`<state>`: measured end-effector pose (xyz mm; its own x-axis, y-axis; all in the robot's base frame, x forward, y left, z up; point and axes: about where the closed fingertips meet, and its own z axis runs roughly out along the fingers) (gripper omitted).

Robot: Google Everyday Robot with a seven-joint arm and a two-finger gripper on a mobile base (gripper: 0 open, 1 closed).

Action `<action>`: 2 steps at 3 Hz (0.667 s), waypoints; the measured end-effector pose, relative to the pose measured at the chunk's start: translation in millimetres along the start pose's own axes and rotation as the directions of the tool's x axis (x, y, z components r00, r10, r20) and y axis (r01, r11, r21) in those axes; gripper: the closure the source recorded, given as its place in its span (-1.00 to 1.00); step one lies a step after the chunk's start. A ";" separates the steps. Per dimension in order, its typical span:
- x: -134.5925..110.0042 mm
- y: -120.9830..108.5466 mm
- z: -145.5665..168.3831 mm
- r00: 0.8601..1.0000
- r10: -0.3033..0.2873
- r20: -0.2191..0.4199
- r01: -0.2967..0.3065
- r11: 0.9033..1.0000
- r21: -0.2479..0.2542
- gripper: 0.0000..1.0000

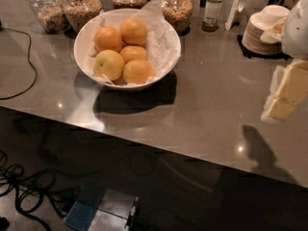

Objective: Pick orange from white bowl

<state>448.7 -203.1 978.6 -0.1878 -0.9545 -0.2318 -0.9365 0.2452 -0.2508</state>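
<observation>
Bowl [80, 57] glossy white, crumpled paper [161, 37] liner. Counter [207, 95] smooth, glossy grey. Pincer [281, 102] at right edge: matt pale plastic.

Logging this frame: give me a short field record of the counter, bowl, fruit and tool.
surface: grey counter
white bowl: paper-lined, on the counter left of centre
oranges: five, all in the white bowl
tool: at the right edge, above the counter, well apart from the white bowl
behind bowl: four glass jars of dry food, one bottle
back right: stack of small dishes
</observation>
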 end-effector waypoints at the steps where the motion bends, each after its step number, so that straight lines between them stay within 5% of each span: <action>1: -47.6 -16.6 11.8 0.994 -0.088 0.060 0.089 0.996 -0.014 -1.00; 2: -108.4 -35.5 22.2 0.973 -0.177 0.148 0.180 0.984 -0.007 -1.00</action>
<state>508.9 -104.6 991.8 0.0272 -0.9470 -0.3200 -0.9571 0.0678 -0.2818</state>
